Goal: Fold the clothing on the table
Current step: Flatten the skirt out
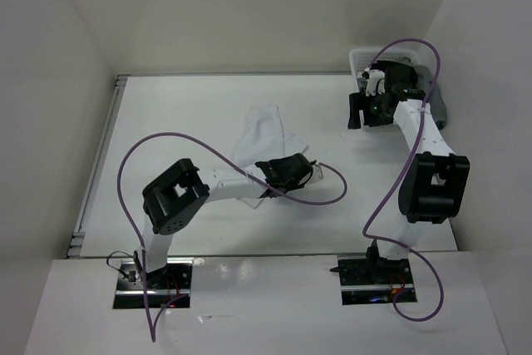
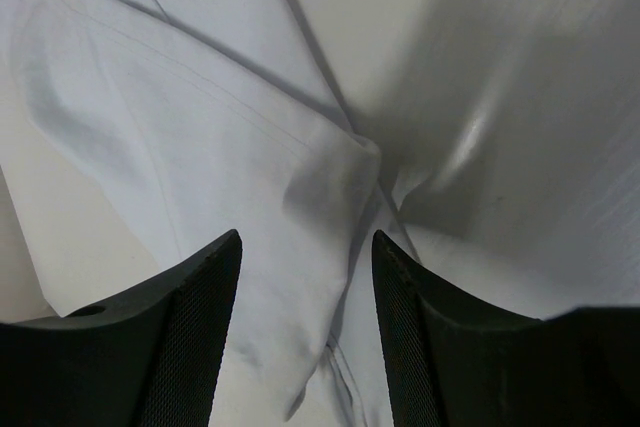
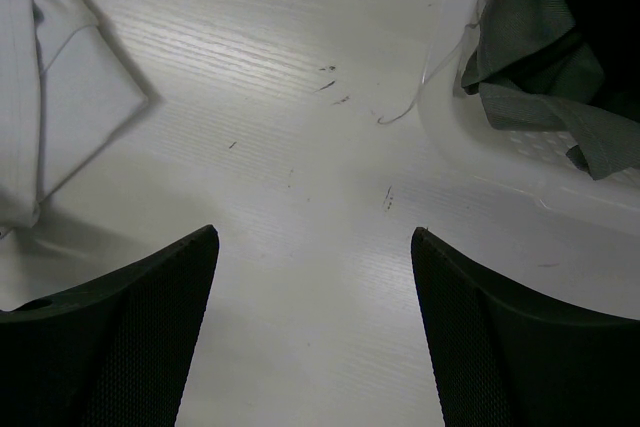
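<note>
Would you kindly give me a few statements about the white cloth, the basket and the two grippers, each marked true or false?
1. The left gripper is over the white clothing. True.
2. The right gripper holds the dark grey garment. False: its jaws stand open over bare table, with the garment off to one side.
3. The clothing is folded into a neat square. False: it lies rumpled, in uneven folds.
4. The white basket sits at the far right of the table. True.
</note>
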Robot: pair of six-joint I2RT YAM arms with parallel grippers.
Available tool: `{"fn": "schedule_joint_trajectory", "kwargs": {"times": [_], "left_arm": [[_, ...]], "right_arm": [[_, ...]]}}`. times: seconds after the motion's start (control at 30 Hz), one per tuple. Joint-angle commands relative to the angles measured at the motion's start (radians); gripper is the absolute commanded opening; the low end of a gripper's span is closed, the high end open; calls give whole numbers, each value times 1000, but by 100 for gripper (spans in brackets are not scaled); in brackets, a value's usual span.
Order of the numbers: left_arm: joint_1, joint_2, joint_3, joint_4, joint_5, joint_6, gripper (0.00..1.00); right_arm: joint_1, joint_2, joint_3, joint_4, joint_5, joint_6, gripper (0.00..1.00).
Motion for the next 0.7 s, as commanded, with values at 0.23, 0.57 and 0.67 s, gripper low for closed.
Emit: {"fn": "schedule_joint_trajectory", "kwargs": {"times": [0.23,0.57,0.67], "left_arm": [[-4,27,67,-23,-3,30,62],[-4,27,67,-37,6,30,61],[-4,36,67,-37,6,30,59]], "right_arm": [[-6,-43,23,-6,-9,2,82],[-6,-34,23,-6,-9,2,82],[-6,-34,23,-6,-9,2,82]]}}
